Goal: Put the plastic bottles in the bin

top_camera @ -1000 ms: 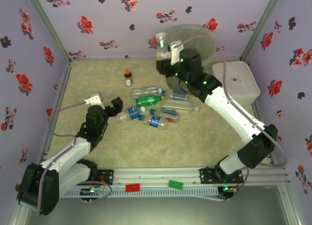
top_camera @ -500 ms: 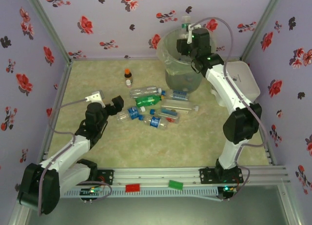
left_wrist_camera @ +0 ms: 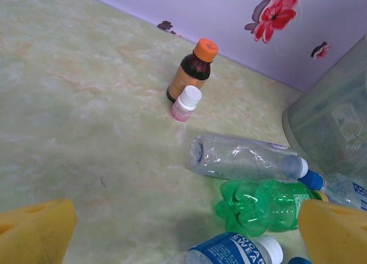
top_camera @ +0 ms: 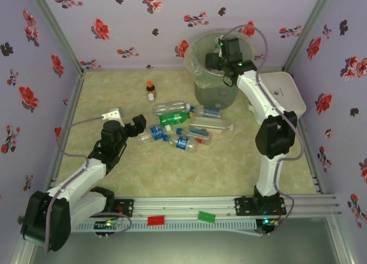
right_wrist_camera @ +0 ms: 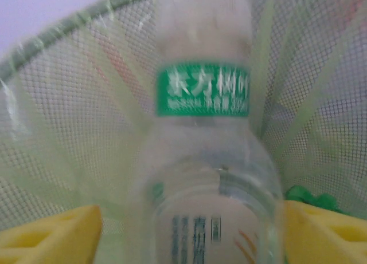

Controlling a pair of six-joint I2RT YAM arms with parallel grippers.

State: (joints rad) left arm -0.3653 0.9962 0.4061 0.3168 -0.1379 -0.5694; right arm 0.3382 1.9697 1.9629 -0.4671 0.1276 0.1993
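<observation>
Overhead, the right gripper (top_camera: 218, 56) hangs in the mouth of the bin (top_camera: 196, 66). Its wrist camera adds a clear green-labelled bottle (right_wrist_camera: 206, 161) between the yellow pads (right_wrist_camera: 49, 235), with mesh behind. There's a gap on one side, so I can't call the grip. The left gripper (top_camera: 136, 124) is spread wide and empty beside the floor bottles (top_camera: 178, 129), a green bottle (left_wrist_camera: 264, 204) just ahead.

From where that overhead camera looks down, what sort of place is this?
Probably a robot test booth, not a home: two robot arms bolted to a metal rail, flowered walls boxing in a table, plastic bottles strewn beside a bin.
</observation>
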